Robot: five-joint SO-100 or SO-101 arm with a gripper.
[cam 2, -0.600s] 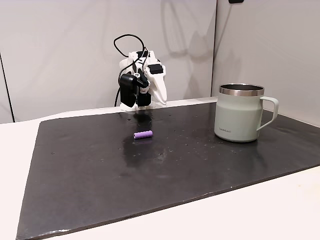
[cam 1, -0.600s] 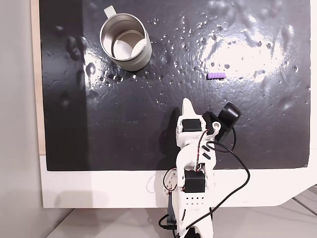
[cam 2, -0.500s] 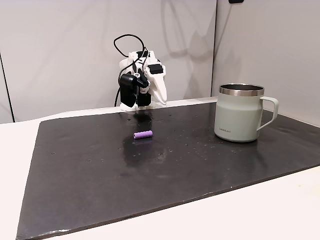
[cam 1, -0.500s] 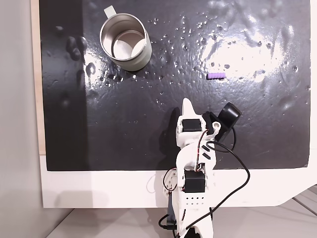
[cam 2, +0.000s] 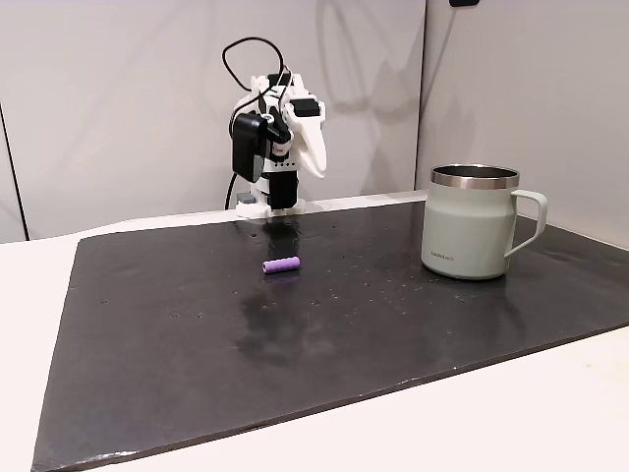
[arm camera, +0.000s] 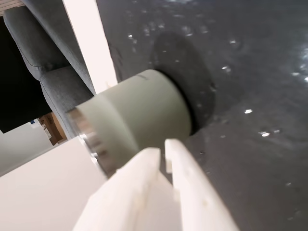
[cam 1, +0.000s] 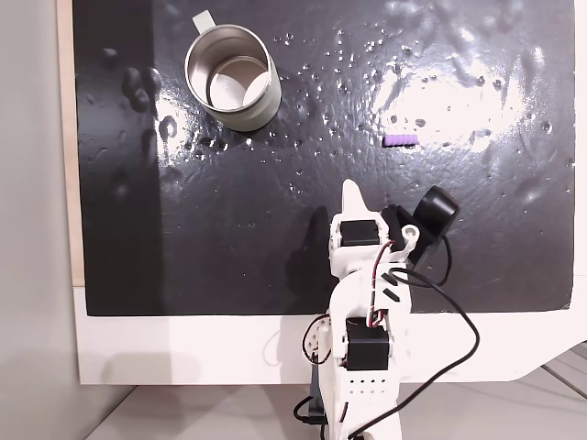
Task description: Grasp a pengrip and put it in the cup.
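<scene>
The pengrip [cam 1: 400, 140] is a tiny purple ribbed tube lying on the black mat, right of centre in a fixed view from above and left of centre [cam 2: 281, 265] in a fixed view from the side. The cup [cam 1: 232, 78] is a steel mug with a pale green outside, standing upright at the mat's far left corner from above and at the right [cam 2: 472, 236] from the side. My white gripper [cam 1: 349, 192] hangs shut and empty above the mat's near edge [cam 2: 316, 169], well apart from both. In the wrist view the closed fingers [arm camera: 162, 147] point toward the cup [arm camera: 139, 118].
The black slate mat [cam 1: 275, 238] lies on a white table [cam 1: 183, 348], and its edge runs close to the arm's base [cam 1: 367, 367]. A black cable [cam 1: 459, 330] loops beside the arm. A grey sofa [arm camera: 53, 62] shows beyond the table in the wrist view.
The arm has lifted: the gripper sits higher above the mat in the side view and has shifted slightly right from above. Pengrip and cup have not moved.
</scene>
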